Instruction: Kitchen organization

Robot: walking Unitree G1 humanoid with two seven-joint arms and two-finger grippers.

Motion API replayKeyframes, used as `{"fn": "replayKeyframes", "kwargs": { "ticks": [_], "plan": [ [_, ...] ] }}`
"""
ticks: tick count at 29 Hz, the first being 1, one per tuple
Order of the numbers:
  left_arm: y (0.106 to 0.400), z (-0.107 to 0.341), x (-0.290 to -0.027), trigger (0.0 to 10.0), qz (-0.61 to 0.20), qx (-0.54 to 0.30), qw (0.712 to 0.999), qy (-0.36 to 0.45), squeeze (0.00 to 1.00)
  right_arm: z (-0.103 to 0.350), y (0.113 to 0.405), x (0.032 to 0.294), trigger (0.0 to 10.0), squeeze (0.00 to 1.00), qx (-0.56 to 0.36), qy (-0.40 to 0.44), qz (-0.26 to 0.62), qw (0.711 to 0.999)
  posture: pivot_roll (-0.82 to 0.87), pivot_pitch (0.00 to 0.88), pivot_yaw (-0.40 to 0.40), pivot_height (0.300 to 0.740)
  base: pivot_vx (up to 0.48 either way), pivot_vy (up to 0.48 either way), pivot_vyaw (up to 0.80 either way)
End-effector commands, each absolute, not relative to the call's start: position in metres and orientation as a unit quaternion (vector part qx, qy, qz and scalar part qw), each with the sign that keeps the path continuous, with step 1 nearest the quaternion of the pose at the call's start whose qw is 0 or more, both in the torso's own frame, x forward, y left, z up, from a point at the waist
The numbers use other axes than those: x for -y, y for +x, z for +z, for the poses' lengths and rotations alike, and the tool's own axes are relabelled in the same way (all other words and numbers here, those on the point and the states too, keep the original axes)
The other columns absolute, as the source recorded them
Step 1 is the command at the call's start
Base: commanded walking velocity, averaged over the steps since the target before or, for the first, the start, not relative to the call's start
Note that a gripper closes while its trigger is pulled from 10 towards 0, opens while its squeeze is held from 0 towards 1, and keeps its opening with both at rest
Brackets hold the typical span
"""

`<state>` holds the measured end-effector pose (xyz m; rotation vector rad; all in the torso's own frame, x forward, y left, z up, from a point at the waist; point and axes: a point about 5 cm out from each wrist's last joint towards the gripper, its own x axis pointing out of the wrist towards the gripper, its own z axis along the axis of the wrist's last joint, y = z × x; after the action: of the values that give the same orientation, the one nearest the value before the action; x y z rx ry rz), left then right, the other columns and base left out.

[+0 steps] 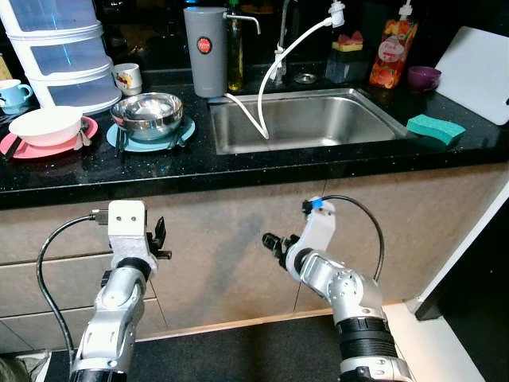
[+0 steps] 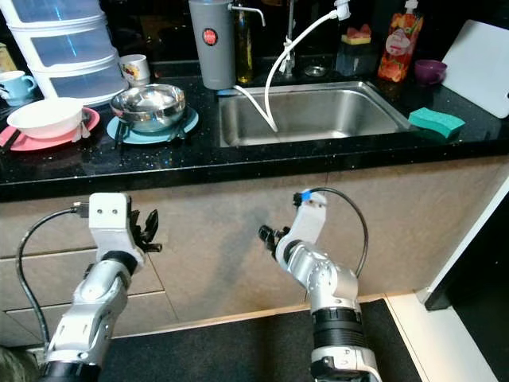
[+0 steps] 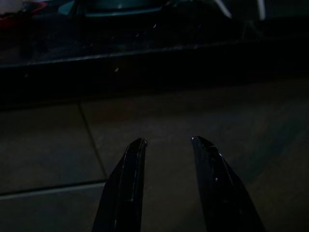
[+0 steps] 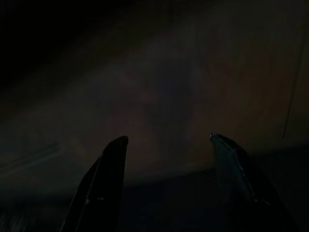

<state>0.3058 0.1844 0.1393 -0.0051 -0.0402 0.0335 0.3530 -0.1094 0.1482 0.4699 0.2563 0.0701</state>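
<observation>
Below the black speckled stone countertop point(image 1: 238, 163) I've got both arms raised in front of the beige cabinet fronts point(image 1: 231, 239), neither touching anything. My left gripper point(image 1: 159, 239) sits under the counter edge, beneath the bowls; fingers point(image 3: 128, 183) parted with a clear gap, nothing between them. My right gripper point(image 1: 274, 243) is lower, under the sink, pointing toward the robot's left; fingers point(image 4: 104, 179) spread wider, also empty. Right wrist view very dark, can't make out more than cabinet surface.

On the counter, left side: white ceramic bowl point(image 1: 45, 125) on a pink plate point(image 1: 24, 147), just beside it a shiny steel bowl point(image 1: 147, 114) on a teal round plate point(image 1: 127, 142). Behind them a white stacked plastic drawer unit point(image 1: 60, 48), a light blue cup point(image 1: 14, 93), a small white printed mug point(image 1: 127, 77). Grey cylindrical dispenser with red logo point(image 1: 205, 52) stands at the sink's back left corner. Stainless steel sink basin point(image 1: 306, 119) has a white flexible hose point(image 1: 274, 72) drooping into it. Right of sink: green sponge point(image 1: 435, 128) near the counter edge, orange-red pump bottle point(image 1: 393, 52), small purple bowl point(image 1: 424, 77), white cutting board point(image 1: 479, 72) leaning at the far right.
</observation>
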Motion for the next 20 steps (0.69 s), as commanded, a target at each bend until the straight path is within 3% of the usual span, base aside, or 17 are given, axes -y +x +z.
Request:
{"fn": "replayKeyframes", "kwargs": {
  "ticks": [1, 3, 5, 6, 7, 9, 10, 11, 15, 18, 20],
  "plan": [
    [0.304, 0.138, -0.183, 10.0, 0.006, 0.015, 1.0, -0.006, 0.0, 0.151, 0.349, 0.092, 10.0, 0.0, -0.127, 0.184, 0.065, 0.973, -0.04, 0.091, 0.062, 0.74, 0.0, 0.0, 0.0],
    [0.304, 0.138, -0.18, 10.0, -0.012, 0.017, 1.0, -0.006, 0.0, 0.147, 0.342, 0.077, 10.0, 0.0, -0.146, 0.143, 0.127, 0.971, -0.04, 0.097, 0.069, 0.74, 0.0, 0.0, 0.0],
    [0.303, 0.138, -0.179, 10.0, -0.016, 0.017, 1.0, -0.006, 0.0, 0.15, 0.342, 0.074, 10.0, 0.0, -0.134, 0.162, 0.151, 0.966, -0.04, 0.097, 0.069, 0.74, 0.0, 0.0, 0.0],
    [0.303, 0.137, -0.178, 10.0, -0.022, 0.014, 1.0, -0.006, 0.0, 0.157, 0.341, 0.07, 10.0, 0.0, -0.125, 0.303, 0.184, 0.927, -0.03, 0.098, 0.068, 0.74, 0.0, 0.0, 0.0],
    [0.302, 0.137, -0.177, 10.0, -0.025, 0.013, 1.0, -0.007, 0.0, 0.17, 0.339, 0.069, 10.0, 0.0, -0.084, 0.43, 0.236, 0.867, -0.03, 0.1, 0.064, 0.74, 0.0, 0.0, 0.0],
    [0.302, 0.136, -0.176, 10.0, -0.022, 0.01, 1.0, -0.004, 0.0, 0.172, 0.34, 0.078, 10.0, 0.0, -0.063, 0.502, 0.226, 0.832, -0.03, 0.102, 0.059, 0.74, 0.0, 0.0, 0.0],
    [0.302, 0.136, -0.176, 10.0, -0.022, 0.01, 1.0, -0.004, 0.0, 0.172, 0.34, 0.078, 10.0, 0.0, -0.063, 0.502, 0.226, 0.832, -0.03, 0.102, 0.059, 0.74, 0.0, 0.0, 0.0],
    [0.3, 0.134, -0.176, 10.0, -0.014, 0.005, 1.0, 0.001, 0.0, 0.161, 0.346, 0.082, 10.0, 0.0, -0.115, 0.371, 0.169, 0.906, -0.03, 0.104, 0.055, 0.74, 0.0, 0.0, 0.0],
    [0.298, 0.13, -0.176, 10.0, -0.012, -0.004, 1.0, 0.003, 0.0, 0.163, 0.348, 0.083, 10.0, 0.0, -0.094, 0.288, 0.166, 0.939, -0.03, 0.106, 0.057, 0.74, 0.0, 0.0, 0.0],
    [0.293, 0.127, -0.174, 10.0, -0.012, -0.009, 1.0, -0.004, 0.0, 0.174, 0.345, 0.092, 10.0, 0.0, 0.005, 0.205, 0.176, 0.963, -0.03, 0.106, 0.059, 0.74, 0.0, 0.0, 0.0],
    [0.292, 0.127, -0.174, 10.0, -0.011, -0.007, 1.0, 0.0, 0.0, 0.177, 0.343, 0.096, 10.0, 0.0, 0.034, 0.195, 0.178, 0.964, -0.03, 0.105, 0.056, 0.74, 0.0, 0.0, 0.0]
  ]
}}
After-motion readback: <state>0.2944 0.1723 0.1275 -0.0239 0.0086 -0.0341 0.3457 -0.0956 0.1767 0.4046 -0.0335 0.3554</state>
